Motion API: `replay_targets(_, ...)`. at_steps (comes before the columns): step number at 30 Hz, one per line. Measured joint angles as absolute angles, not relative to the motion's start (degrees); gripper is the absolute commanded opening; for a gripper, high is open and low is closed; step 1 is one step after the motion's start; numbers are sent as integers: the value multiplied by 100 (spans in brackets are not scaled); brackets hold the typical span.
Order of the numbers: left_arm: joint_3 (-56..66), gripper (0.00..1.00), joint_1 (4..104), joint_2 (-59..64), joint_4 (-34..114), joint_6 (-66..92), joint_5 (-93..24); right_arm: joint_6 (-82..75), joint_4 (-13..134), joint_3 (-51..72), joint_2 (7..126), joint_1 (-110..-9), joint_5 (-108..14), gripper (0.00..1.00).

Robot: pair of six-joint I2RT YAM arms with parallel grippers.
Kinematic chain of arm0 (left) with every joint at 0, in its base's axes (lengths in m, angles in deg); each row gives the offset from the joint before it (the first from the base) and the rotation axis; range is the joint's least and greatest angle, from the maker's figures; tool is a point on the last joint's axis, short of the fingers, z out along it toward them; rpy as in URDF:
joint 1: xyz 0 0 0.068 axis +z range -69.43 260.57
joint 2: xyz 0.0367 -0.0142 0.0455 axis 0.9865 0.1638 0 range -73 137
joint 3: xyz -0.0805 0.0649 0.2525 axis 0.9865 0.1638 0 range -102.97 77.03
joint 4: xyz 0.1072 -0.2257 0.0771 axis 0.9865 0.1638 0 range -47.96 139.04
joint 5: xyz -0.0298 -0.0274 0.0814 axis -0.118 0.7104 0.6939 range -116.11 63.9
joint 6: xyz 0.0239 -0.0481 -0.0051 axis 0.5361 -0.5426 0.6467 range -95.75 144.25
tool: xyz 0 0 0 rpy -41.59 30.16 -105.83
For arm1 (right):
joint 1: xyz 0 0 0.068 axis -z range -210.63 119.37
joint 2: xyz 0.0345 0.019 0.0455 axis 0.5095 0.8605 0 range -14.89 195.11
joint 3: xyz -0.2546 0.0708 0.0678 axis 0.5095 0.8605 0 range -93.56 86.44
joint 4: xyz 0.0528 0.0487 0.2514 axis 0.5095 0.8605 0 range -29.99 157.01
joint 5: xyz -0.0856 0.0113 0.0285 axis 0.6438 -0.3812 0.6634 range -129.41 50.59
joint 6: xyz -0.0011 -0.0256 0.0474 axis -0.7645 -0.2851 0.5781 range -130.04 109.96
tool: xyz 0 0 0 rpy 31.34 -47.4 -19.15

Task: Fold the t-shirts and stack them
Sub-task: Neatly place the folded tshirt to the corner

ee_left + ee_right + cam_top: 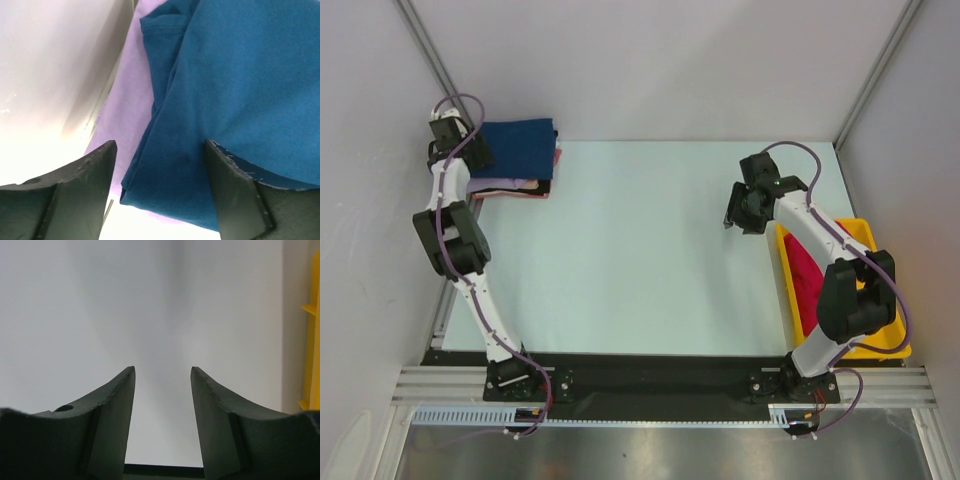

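T-shirts (520, 150) stacked at ten o'clock, near the left wall (370, 150).
My left gripper (159, 145) spreads over the edge of the navy shirt (240, 90); bare table (640, 250) between; right gripper (162, 371) spread at two o'clock, beside the yellow tray (880, 350) holding a crimson shirt (805, 275).

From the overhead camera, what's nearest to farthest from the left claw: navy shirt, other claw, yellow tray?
1. The navy shirt, right under the left gripper, far-left corner.
2. The right gripper, across the table on the right side.
3. The yellow tray, at the right edge, beyond that gripper.
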State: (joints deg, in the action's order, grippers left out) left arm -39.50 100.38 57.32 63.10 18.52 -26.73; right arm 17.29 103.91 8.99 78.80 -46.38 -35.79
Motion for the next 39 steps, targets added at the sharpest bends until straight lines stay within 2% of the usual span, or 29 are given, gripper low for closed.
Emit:
replay_targets(3, -3926, 63, 10080, 5734, 6340, 1819, -2828, 1727, 10391, 862, 7904, -4657, -3562, 54)
replay_targets(4, -3926, 56, 10091, 5736, 6362, 1819, -2876, 1727, 10396, 862, 7906, -4666, -3555, 54)
replay_targets(7, -3926, 44, 10106, 5743, 6406, 1817, -2992, 1727, 10400, 862, 7908, -4671, -3549, 54)
replay_targets(11, -3926, 42, 10108, 5754, 6449, 1825, -3106, 1727, 10406, 862, 7908, -4681, -3529, 54)
replay_targets(15, -3926, 31, 10150, 5758, 6515, 1823, -3195, 1720, 10422, 860, 7908, -4706, -3509, 53)
replay_targets(18, -3922, 8, 10187, 5758, 6541, 1854, -3237, 1709, 10435, 862, 7908, -4708, -3507, 54)
replay_targets(20, -3922, 1, 10198, 5758, 6557, 1913, -3228, 1707, 10433, 862, 7908, -4708, -3507, 53)
replay_targets(26, -4099, 0, 10198, 5758, 6690, 2151, -3077, 1707, 10435, 853, 7908, -4719, -3509, 54)
replay_targets(32, -4870, 0, 10288, 5839, 7035, 2479, -2924, 1687, 10437, 818, 7908, -4734, -3485, 54)
replay_targets(39, -4910, 2, 10487, 5848, 7234, 2695, -2736, 1670, 10435, 818, 7908, -4734, -3461, 54)
